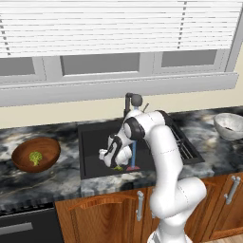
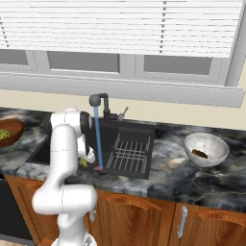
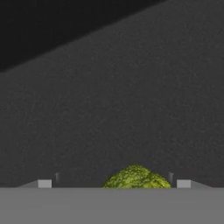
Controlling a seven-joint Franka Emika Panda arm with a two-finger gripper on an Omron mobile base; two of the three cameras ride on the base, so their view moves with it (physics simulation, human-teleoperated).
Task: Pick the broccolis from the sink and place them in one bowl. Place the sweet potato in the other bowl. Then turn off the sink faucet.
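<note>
My gripper (image 3: 113, 183) is low inside the black sink (image 1: 95, 142), open, with its two fingertips (image 3: 44, 183) standing wide on either side of a yellow-green broccoli (image 3: 135, 177) on the sink floor and not touching it. That floret (image 1: 117, 167) peeks out under the hand. Another broccoli (image 1: 35, 157) lies in the reddish-brown wooden bowl (image 1: 21, 163) on the left counter. The sweet potato (image 2: 199, 153) rests in the pale speckled bowl (image 2: 214, 139) on the right counter. The dark faucet (image 2: 98, 101) runs a blue stream of water (image 2: 98, 139) into the basin.
A grey wire rack (image 2: 129, 153) covers the sink's right side. The water stream (image 1: 134, 154) falls just right of my hand. Marble counter (image 1: 61, 182) runs on both sides, with wooden cabinets below and a window behind.
</note>
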